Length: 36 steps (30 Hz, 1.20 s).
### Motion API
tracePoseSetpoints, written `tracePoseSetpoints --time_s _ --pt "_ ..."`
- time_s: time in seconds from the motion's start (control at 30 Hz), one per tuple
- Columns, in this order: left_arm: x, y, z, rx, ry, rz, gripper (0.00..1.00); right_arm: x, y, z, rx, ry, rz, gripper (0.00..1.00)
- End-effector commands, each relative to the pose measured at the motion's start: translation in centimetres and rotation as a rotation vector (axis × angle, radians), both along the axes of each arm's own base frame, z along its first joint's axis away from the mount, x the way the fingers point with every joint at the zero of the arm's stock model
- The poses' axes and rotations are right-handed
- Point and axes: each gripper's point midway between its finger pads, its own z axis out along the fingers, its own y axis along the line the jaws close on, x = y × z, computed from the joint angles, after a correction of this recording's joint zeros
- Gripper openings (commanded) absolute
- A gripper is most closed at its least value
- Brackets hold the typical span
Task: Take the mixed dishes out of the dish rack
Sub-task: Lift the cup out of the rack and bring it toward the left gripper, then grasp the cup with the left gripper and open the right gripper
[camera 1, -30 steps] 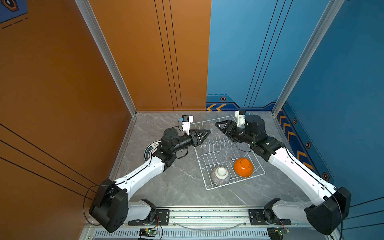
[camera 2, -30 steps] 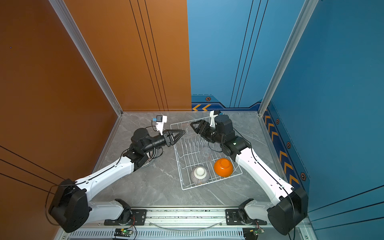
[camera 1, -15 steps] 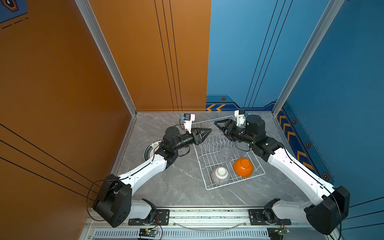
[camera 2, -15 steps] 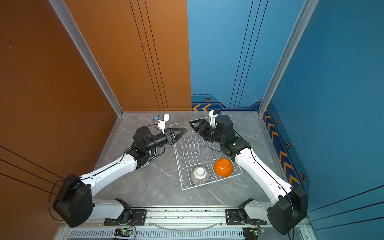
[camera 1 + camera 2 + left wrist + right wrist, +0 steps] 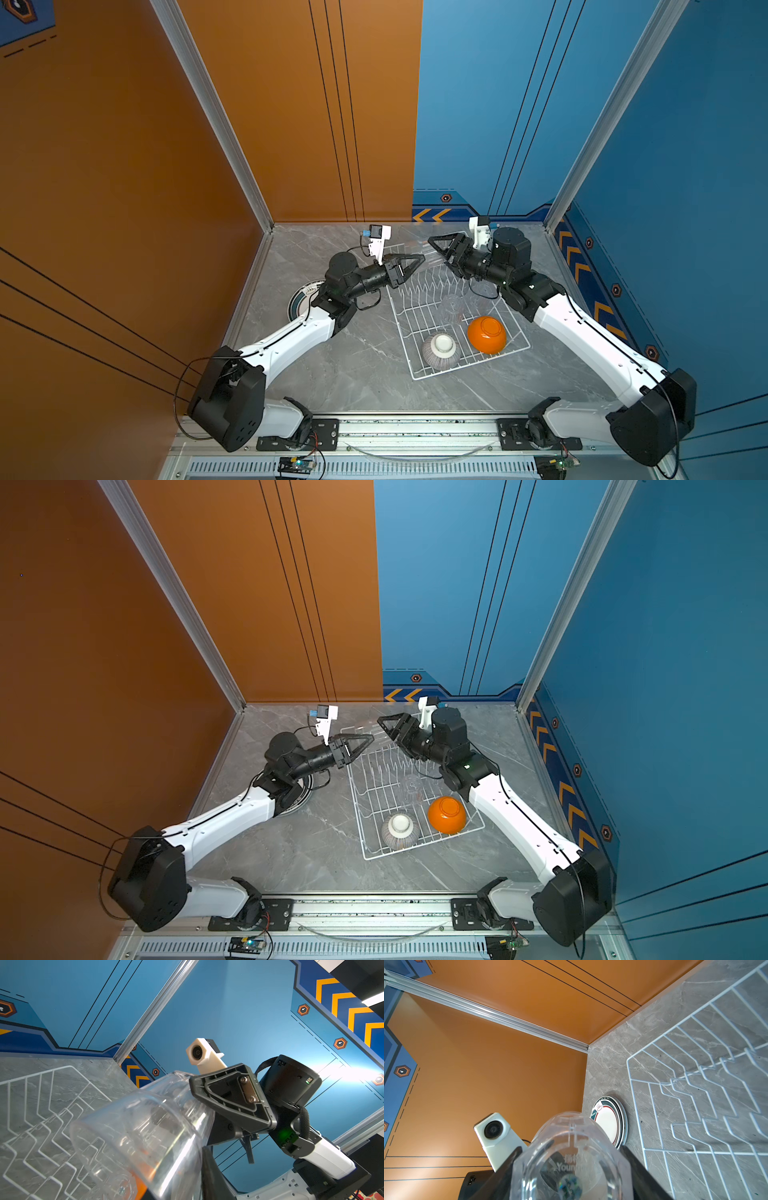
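Observation:
Over the far end of the white wire dish rack point(image 5: 469, 362) my right gripper point(image 5: 434, 248) is shut on a clear glass tumbler point(image 5: 428, 252), held on its side by the base. My left gripper point(image 5: 421, 258) meets it from the left, closing on the wall at the tumbler's mouth point(image 5: 141, 1136). One left finger point(image 5: 209, 1174) lies against the outside of the glass. In the rack rest another upturned tumbler point(image 5: 453, 305), an orange bowl point(image 5: 487, 334) and a grey-striped bowl point(image 5: 440, 351), both upside down. Plates point(image 5: 609, 1121) lie stacked on the table left of the rack.
The plates point(image 5: 301, 297) sit partly under my left forearm, close to the orange wall point(image 5: 166, 208). Upright prongs point(image 5: 424, 282) fill the rack's far half. The blue wall point(image 5: 665, 208) stands behind my right arm.
My left gripper has reached right to the tumbler's mouth and its jaws have narrowed onto the glass. The right gripper has shifted slightly, still holding the tumbler.

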Motion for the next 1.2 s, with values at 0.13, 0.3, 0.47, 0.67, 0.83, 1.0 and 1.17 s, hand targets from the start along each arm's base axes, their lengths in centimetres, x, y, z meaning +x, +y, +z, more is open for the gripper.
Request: tracePoseSetpoints --time_s 0.13,0.3,0.47,0.67,0.83,1.0,1.17 --pt "-0.1 -0.7 0.6 -0.010 -0.017 -0.023 0.02 -1.1 1.5 -0.7 0.012 0.011 0.072 0.47" --pt "0.7 0.1 0.4 -0.015 0.006 0.020 0.00 -1.2 1.0 -0.6 0.016 0.002 0.055 0.55" --pt "1.6 0.6 -0.8 0.007 0.046 0.064 0.00 -1.2 0.7 -0.6 0.015 0.001 0.045 0.68" --pt "2.1 1.3 -1.6 0.058 0.061 0.126 0.00 -1.1 0.7 -0.9 0.017 0.008 0.040 0.76" --pt "2.5 1.9 -2.4 0.134 0.061 0.172 0.00 -1.0 0.4 -1.3 0.028 0.007 0.025 0.85" --pt "2.9 3.0 -2.8 0.161 0.072 0.231 0.00 -0.8 0.2 -1.7 0.028 0.016 0.018 0.97" --pt "2.9 3.3 -3.4 0.180 0.080 0.247 0.00 -0.8 0.2 -1.7 0.028 0.012 0.016 1.00"
